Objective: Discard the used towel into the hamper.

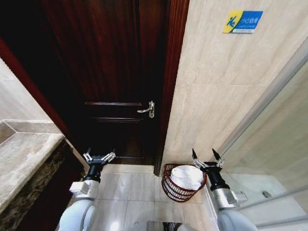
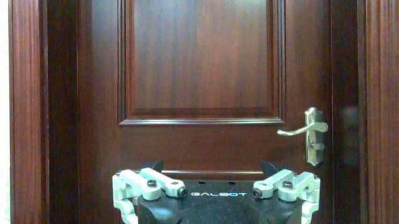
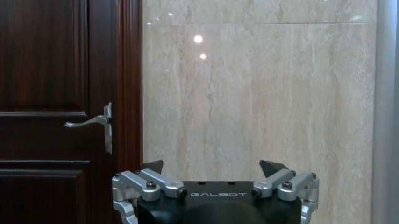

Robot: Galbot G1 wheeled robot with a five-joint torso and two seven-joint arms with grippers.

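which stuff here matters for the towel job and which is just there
Job:
- hamper, on the floor by the wall
- white towel, already inside it
- right gripper, open, empty, beside the hamper

Just there:
- left gripper, open, facing the door
- door
- door handle
- countertop
- wall sign

The hamper, a little round red-brown basket, sits upright on the floor at about 5 o'clock, with a white towel bunched up inside.

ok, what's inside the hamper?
A white towel fills the hamper, bunched up to the rim. Anything beneath it is covered. Both grippers, left and right, are open and empty.
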